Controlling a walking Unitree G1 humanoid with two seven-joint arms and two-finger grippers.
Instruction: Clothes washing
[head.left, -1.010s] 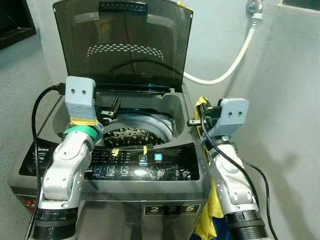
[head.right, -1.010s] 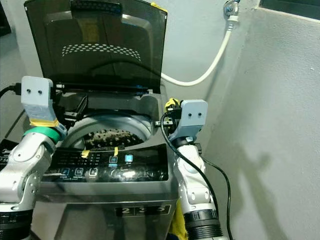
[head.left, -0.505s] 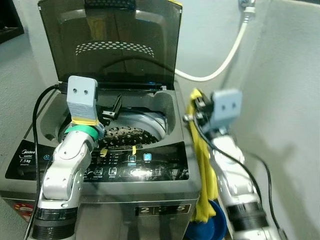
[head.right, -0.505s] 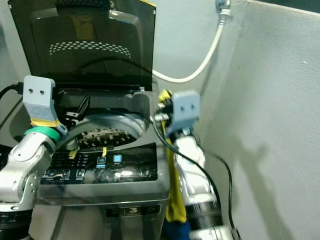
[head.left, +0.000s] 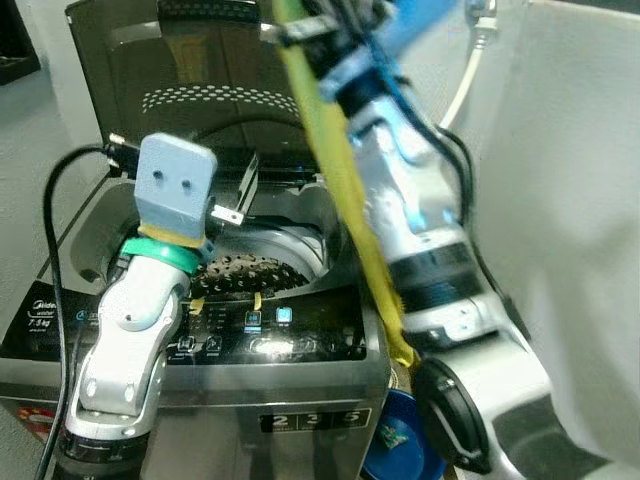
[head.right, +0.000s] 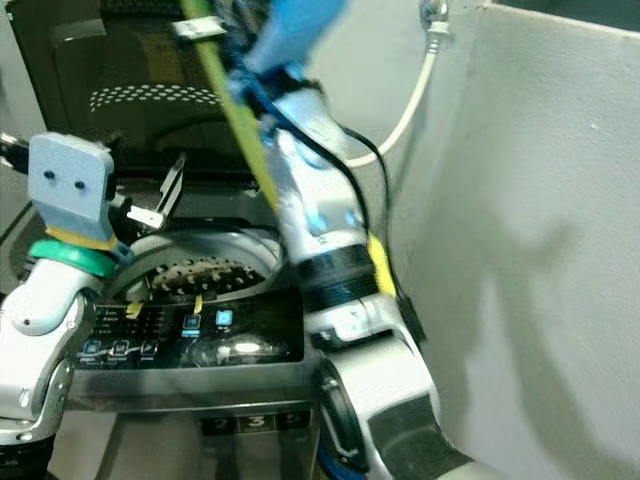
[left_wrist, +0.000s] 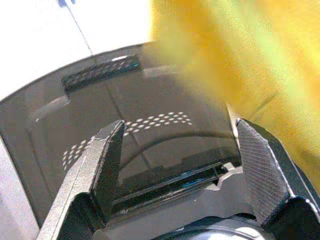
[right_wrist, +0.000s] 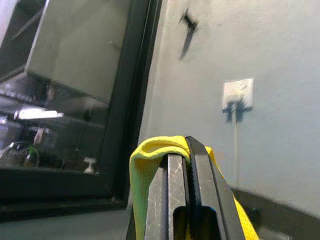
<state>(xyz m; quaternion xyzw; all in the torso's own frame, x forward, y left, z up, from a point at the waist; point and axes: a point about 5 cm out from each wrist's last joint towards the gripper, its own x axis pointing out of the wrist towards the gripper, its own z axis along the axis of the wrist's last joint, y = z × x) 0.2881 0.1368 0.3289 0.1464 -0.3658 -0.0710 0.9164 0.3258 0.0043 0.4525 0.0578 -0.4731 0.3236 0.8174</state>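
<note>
The right gripper is raised high and blurred with motion, clamped tight on a yellow cloth that hangs from it in a long strip beside the washing machine's right edge, above the open drum. The smoked lid stands upright behind. The left gripper hovers over the drum's left rim, fingers spread wide and empty, facing the lid.

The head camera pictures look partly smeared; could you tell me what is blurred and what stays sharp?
In the left eye view the raised right arm and its yellow cloth are motion-blurred, while the washing machine stays fairly sharp; in the left wrist view the cloth is an out-of-focus yellow haze.
</note>
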